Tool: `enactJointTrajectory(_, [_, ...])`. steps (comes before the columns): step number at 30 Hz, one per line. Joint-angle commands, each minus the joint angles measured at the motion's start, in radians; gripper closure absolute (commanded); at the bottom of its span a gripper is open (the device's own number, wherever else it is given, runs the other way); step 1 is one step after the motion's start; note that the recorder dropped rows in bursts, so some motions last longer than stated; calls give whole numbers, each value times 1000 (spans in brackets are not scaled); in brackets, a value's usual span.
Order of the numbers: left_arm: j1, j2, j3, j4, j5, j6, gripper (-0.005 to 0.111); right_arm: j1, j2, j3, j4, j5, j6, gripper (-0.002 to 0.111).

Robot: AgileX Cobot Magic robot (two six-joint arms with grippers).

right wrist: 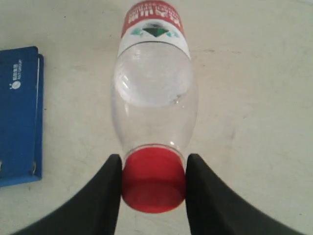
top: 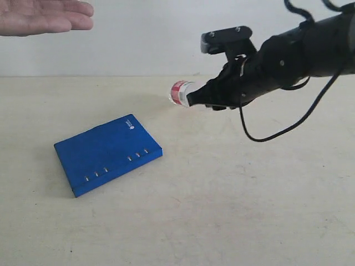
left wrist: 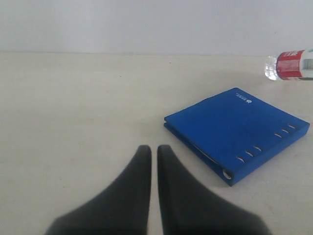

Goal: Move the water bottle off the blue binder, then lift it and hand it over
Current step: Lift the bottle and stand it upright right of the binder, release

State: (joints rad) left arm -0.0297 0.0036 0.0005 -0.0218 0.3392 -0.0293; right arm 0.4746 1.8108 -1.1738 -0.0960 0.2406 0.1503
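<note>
While the right gripper (right wrist: 153, 171) clamps the red cap of the water bottle (right wrist: 154, 93) between its two black fingers (right wrist: 105, 196), the bottle sticks straight out from them on its side; its clear body and its red, white and green label band point away from the wrist. In the exterior view the right gripper (top: 194, 100) reaches in from the right, and the water bottle (top: 180, 92) shows only its label end past the black fingers, pointing left; a black cable (top: 266, 136) hangs in a loop under the arm. The blue binder (top: 105, 152) lies flat and closed on the pale bench (top: 249, 210), nearer the camera and to the left of the bottle, well apart from it; nothing rests on its cover, and small silver rivets line one edge. An open human hand (top: 44, 15) is held palm up at the top left corner, high above the bench and well away from the bottle. The left gripper (left wrist: 150, 149) is held well above bare bench near the blue binder (left wrist: 234, 125); its fingers are drawn almost together with only a thin slit between them, and they hold nothing; the water bottle (left wrist: 291, 64) shows beyond the binder's far corner.
</note>
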Motion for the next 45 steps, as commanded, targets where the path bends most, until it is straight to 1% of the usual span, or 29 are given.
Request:
enactJointTrajectory(1, [-2,-4,0,2,-2,-8,102,-19,-96,0,-34,37,-27,108])
enactJointTrajectory(6, [-2,-4,0,2,-2,-8,102,-19,-163,0,-53,40,-21,108])
enactJointTrajectory(11, [-2,-4,0,2,-2,-8,102,-19,-155,0,-74,40,-5,108])
enactJointTrajectory(19, [-2,-4,0,2,-2,-8,102,-19,-143,0,-165,-73,-6,108])
enactJointTrajectory(25, [-2,-4,0,2,-2,-8,102,-19,-143,0,-179,-142,-6,108])
enactJointTrajectory(35, [-2,-4,0,2,-2,-8,102,-19,-123,0,-179,-163,-34,108])
enactJointTrajectory(36, [-2,-4,0,2,-2,-8,102,-19,-113,0,-179,-158,-35,106])
enactJointTrajectory(38, [-2,-4,0,2,-2,-8,102,-19,-102,0,-179,-154,-35,97])
enactJointTrajectory(42, [-2,-4,0,2,-2,-8,102,-19,-96,0,-179,-154,-35,66])
enactJointTrajectory(43, [-2,-4,0,2,-2,-8,102,-19,-96,0,-179,-154,-35,62])
enactJointTrajectory(45, [-2,-4,0,2,-2,-8,102,-19,-96,0,-179,-154,-35,59])
